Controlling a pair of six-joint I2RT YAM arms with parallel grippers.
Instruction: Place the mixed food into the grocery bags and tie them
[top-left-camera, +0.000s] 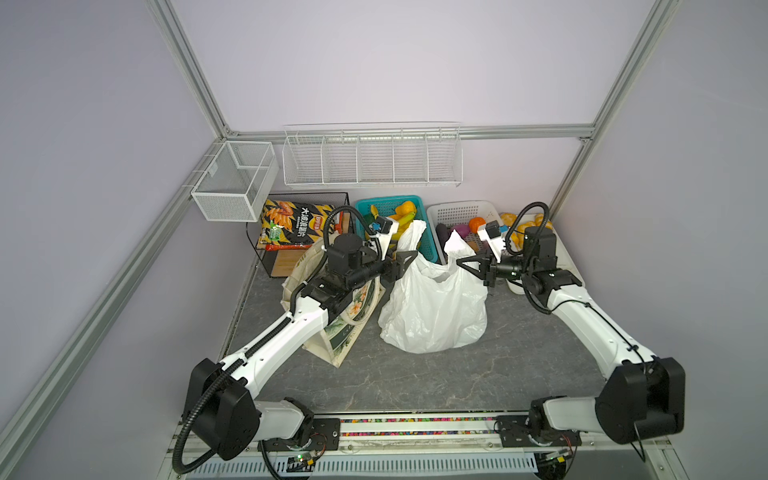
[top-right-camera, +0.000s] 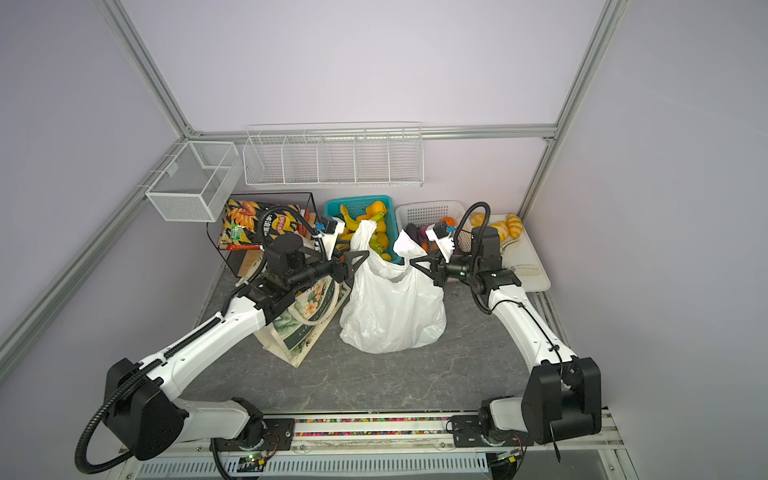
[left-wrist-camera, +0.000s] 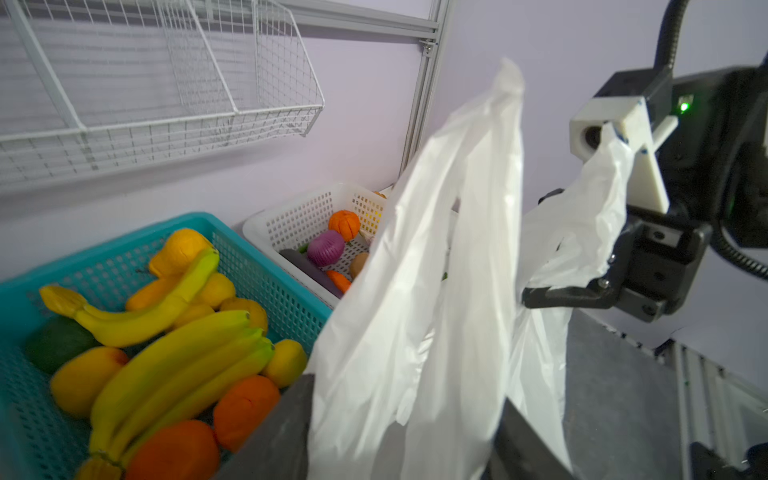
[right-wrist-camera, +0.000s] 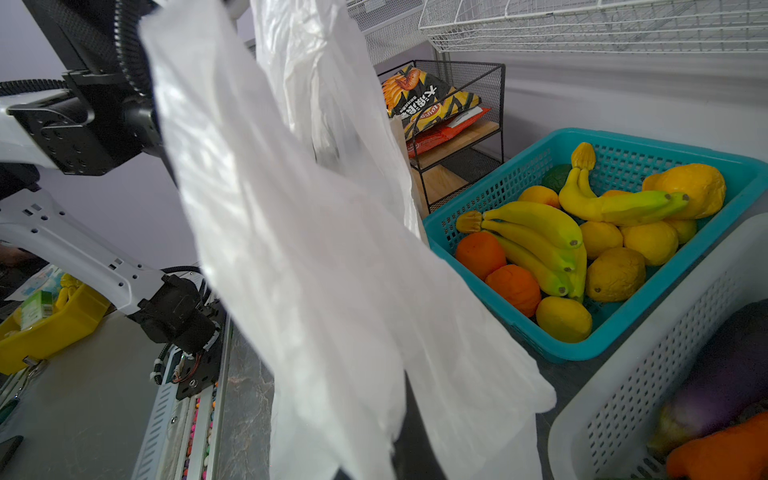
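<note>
Big grey table (top-left-camera: 415, 382), with the white plastic bag (top-left-camera: 436, 307) standing mid-table, bulging, both handles up. The tote (top-left-camera: 334, 338) sits just left of it, mostly under the left arm. Behind them by the wall there's a teal basket (top-left-camera: 386, 200) of fruit and a white basket (top-left-camera: 457, 212) of veg, purple onion (left-wrist-camera: 326, 248) included. Right gripper (top-left-camera: 459, 262) is clamped tight on the bag's right handle (top-left-camera: 455, 245). Left gripper (top-left-camera: 409, 261) has its jaws about half apart with the left handle (top-left-camera: 411, 237) between them. Can't tell if it's actually pinching.
</note>
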